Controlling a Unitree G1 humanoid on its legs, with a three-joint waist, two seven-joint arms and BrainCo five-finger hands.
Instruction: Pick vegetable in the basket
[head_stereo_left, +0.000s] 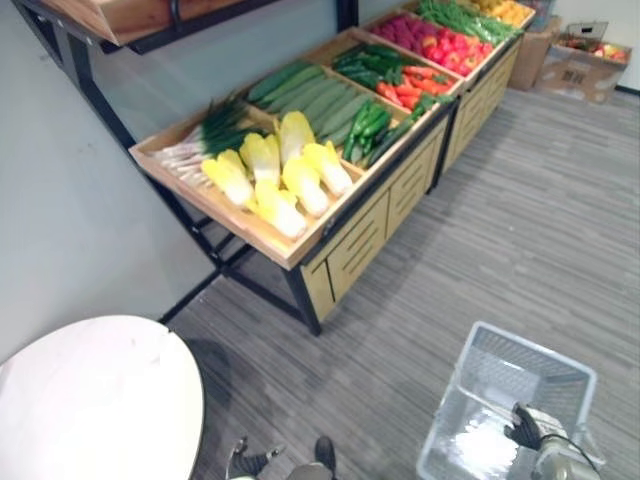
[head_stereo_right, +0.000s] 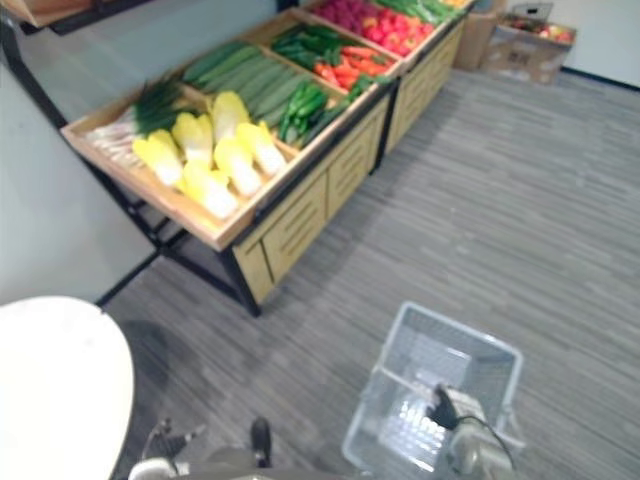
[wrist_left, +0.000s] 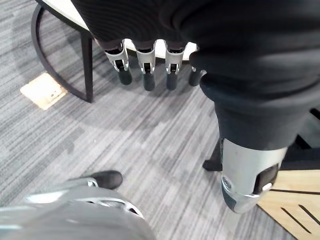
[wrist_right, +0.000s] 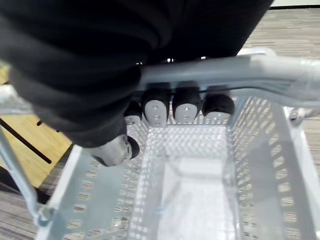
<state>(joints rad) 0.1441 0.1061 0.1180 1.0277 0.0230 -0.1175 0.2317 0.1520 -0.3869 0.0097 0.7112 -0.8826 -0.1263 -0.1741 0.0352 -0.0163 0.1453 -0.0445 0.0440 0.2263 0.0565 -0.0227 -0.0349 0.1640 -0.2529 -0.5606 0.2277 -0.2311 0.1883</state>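
Observation:
My right hand (wrist_right: 185, 105) is curled round the grey handle (wrist_right: 225, 67) of a pale plastic basket (head_stereo_left: 530, 345), which hangs low at my right with nothing in it. It also shows as the basket (head_stereo_right: 455, 335) under my right hand (head_stereo_right: 447, 405). A long wooden stand (head_stereo_left: 300, 245) ahead on the left carries yellow napa cabbages (head_stereo_left: 280, 175), scallions (head_stereo_left: 205, 140), long cucumbers (head_stereo_left: 310, 95), small green vegetables (head_stereo_left: 368, 125), orange-red peppers (head_stereo_left: 405, 88) and red produce (head_stereo_left: 455, 48). My left hand (wrist_left: 145, 60) hangs down with relaxed straight fingers, holding nothing, well short of the stand.
A round white table (head_stereo_left: 95, 400) on a black frame stands close at my lower left. Cardboard boxes (head_stereo_left: 585, 55) sit on the floor at the far right. Grey striped carpet (head_stereo_left: 520, 230) stretches between me and the stand. A wall runs along the left.

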